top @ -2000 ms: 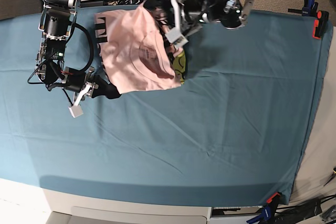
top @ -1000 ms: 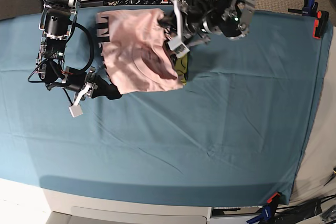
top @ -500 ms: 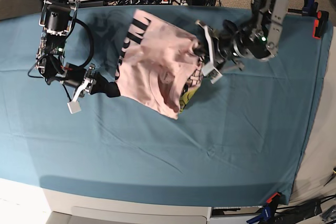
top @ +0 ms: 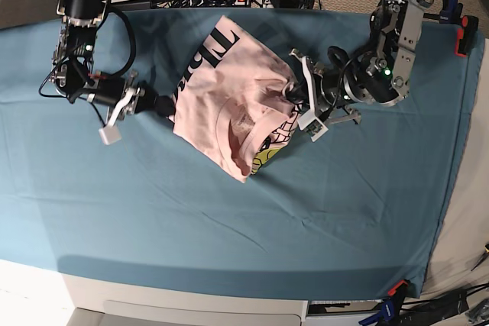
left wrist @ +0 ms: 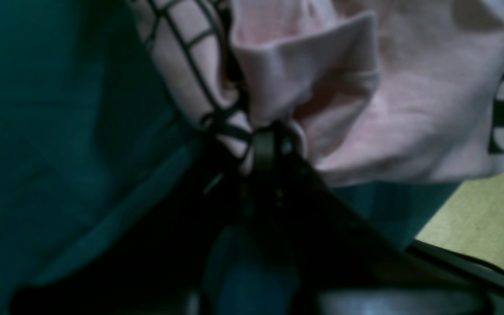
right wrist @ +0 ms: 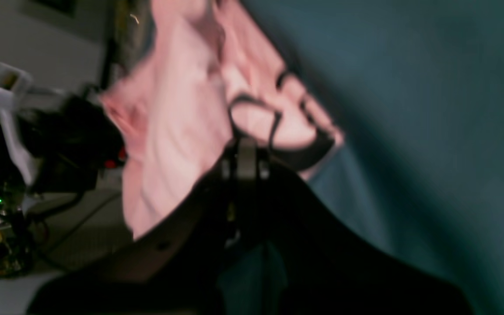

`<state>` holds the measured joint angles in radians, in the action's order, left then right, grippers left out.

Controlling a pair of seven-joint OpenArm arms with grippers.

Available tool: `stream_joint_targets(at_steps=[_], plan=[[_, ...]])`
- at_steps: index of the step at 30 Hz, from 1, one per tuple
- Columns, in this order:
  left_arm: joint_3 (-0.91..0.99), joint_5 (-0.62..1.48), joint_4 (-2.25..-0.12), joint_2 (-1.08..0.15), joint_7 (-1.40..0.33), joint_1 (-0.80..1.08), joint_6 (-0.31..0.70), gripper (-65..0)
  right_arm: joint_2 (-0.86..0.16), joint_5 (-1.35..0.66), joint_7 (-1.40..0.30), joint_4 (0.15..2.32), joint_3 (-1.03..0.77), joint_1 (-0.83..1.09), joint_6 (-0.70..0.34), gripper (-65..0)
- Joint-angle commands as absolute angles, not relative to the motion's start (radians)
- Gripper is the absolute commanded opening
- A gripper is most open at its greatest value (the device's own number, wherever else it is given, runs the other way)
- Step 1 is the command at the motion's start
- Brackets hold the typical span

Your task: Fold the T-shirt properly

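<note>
Both sets of jaws are clamped on the T-shirt (top: pixel 229 108): the left gripper (top: pixel 294 93) pinches one bunched edge, the right gripper (top: pixel 166 104) the opposite edge. The pale pink cloth (black lettering showing, a yellow print peeking below) hangs rumpled between them over the teal desk (top: pixel 229 219).

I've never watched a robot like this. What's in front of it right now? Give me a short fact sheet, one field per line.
Item handled: pale pink T-shirt, bunched, black lettering and a yellow-and-black print partly showing
Surface: teal table cloth, lightly wrinkled
Left gripper: shut on the T-shirt's edge, on the base view's right
Right gripper: shut on the T-shirt's opposite edge
T-shirt state: stretched between the two grippers, not folded yet
Table edges: orange-and-black clamp at the far corner
</note>
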<state>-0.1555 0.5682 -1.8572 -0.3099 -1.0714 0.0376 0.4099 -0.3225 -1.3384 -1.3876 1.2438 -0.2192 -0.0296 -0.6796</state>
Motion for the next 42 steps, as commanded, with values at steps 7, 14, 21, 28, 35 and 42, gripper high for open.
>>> stream_joint_targets(at_steps=[7, 14, 21, 28, 35, 42], plan=[[-0.15, 0.583, -1.784, -0.313, -1.039, -0.029, 0.407, -65.0, -0.33, -1.361, -1.396, 1.399, -0.217, 0.02, -0.692, -65.0], [-0.15, 0.586, -1.706, -0.313, -1.039, -0.107, 0.408, -65.0, -0.33, -1.345, -1.396, 1.525, -0.217, 0.022, -0.698, -65.0], [-0.15, 0.586, -1.659, -0.313, -1.039, -0.156, 0.411, -65.0, -0.326, -0.948, -1.396, 1.56, -0.218, 0.003, -0.656, -65.0], [-0.15, 0.587, -1.655, -0.313, -1.038, -0.166, 0.412, -65.0, -0.297, -0.812, -1.374, 1.56, -0.217, -0.056, -0.619, -65.0], [-0.15, 0.586, -1.655, -0.313, -1.039, -0.166, 0.412, -65.0, -0.245, -0.687, -1.269, 1.553, -0.217, -0.14, -0.596, -65.0], [-0.15, 0.587, -1.655, -0.313, -1.039, -0.166, 0.411, -65.0, -0.206, -0.584, -1.117, 1.526, -0.216, -0.159, -0.579, -65.0]])
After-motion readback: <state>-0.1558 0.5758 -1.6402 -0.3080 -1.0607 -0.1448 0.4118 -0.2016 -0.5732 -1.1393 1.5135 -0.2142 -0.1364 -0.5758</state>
